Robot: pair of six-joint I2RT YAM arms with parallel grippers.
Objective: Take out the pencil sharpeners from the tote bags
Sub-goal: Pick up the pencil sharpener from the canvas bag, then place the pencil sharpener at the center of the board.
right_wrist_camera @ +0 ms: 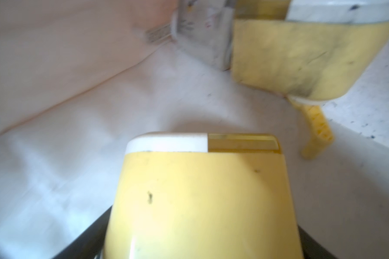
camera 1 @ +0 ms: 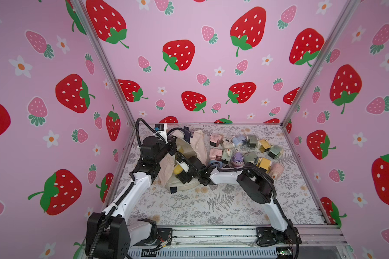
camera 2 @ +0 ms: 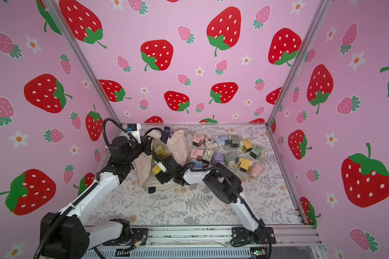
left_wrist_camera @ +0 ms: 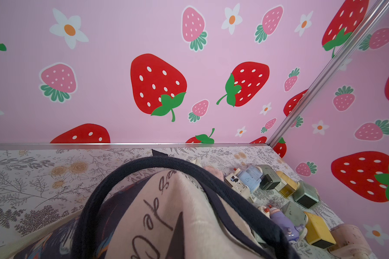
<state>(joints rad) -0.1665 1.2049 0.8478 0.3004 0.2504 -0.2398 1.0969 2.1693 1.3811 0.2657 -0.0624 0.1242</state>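
With the left tool (camera 1: 171, 143) pinching the tote bag (camera 1: 199, 143) up by its rim at centre-left of a top view and the right tool (camera 1: 179, 171) clamped on a yellow sharpener (right_wrist_camera: 202, 197) inside it, we should lift straight, clear of cloth, toward the sharpeners (camera 1: 237, 159) on the surface (camera 1: 211, 206).

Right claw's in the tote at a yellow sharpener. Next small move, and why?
Probably lift the right claw with the yellow sharpener out of the tote. In the right wrist view it sits clamped between the fingers. The left claw holds the tote bag mouth open, so the way out looks free.
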